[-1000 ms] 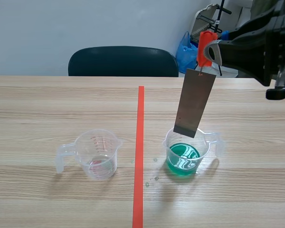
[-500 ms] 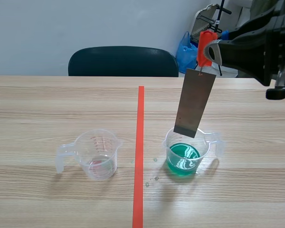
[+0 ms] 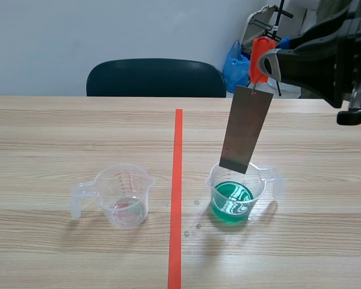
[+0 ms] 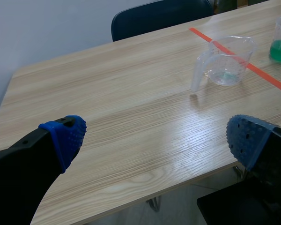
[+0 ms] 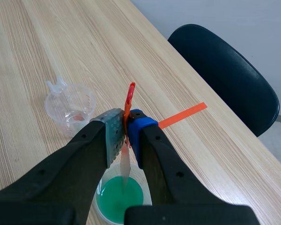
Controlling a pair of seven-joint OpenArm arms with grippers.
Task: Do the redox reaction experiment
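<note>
Right gripper (image 5: 126, 133) is raised over the table (image 3: 60, 138), fingers closed on an orange clip (image 3: 260, 57). A grey metal plate (image 3: 246, 129) hangs from the clip, slightly tilted, directly above the beaker of green liquid (image 3: 259, 180). Its lower edge sits about level with the rim and appears clear of the liquid. This beaker stands right of the tape line (image 3: 177, 192). A clear beaker (image 3: 123, 194) with a faint pinkish residue stands left of it. Left gripper (image 4: 154, 136) is at the table's near edge, well apart from both beakers, fingers spread wide and holding nothing. A dark chair (image 3: 156, 77) stands beyond the table.
</note>
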